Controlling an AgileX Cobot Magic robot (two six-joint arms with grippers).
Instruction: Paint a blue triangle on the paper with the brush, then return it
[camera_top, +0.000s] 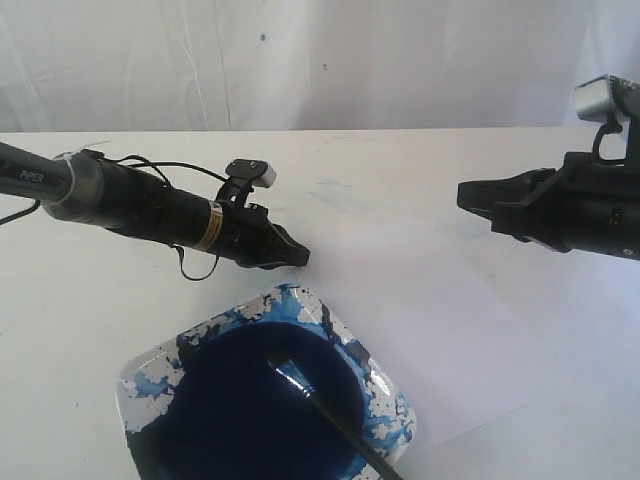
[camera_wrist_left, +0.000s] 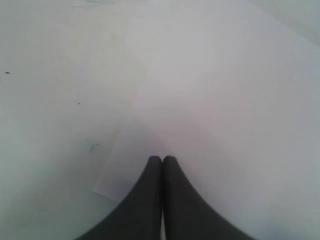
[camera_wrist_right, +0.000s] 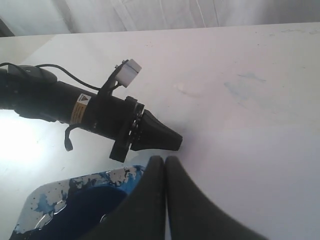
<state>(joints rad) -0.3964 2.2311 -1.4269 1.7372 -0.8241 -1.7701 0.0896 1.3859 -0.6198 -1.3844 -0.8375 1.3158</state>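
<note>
The left tool (camera_top: 296, 257) is fully closed: in the left wrist view its two fingers meet at the tips with nothing held between them. The right tool (camera_top: 466, 194) is likewise fully closed and empty, and the right wrist view shows its fingers pressed together along their length. The two tools point toward each other and are well apart, and both appear raised off the bench (camera_top: 90, 340). The paper (camera_wrist_left: 225, 125) lies flat on the bench beneath and ahead of the left tool, with one corner of the sheet just beside that tool's fingertips. The sheet extends from there toward the right tool and fills most of the space between the two tools. Its visible surface is plain white. The brush (camera_top: 330, 415) is held by neither tool. It lies in the square dish (camera_top: 392, 398), with its bristle end in the pool of dark blue paint and its handle running toward the rim on the side away from the left tool. The dish stands near the left tool, close under its tip, and well apart from the right tool. A faint bluish smear (camera_top: 335, 190) lies beyond the left tool's tip, between the two tools. It cannot be determined whether the smear is on the sheet or on the bench.
</note>
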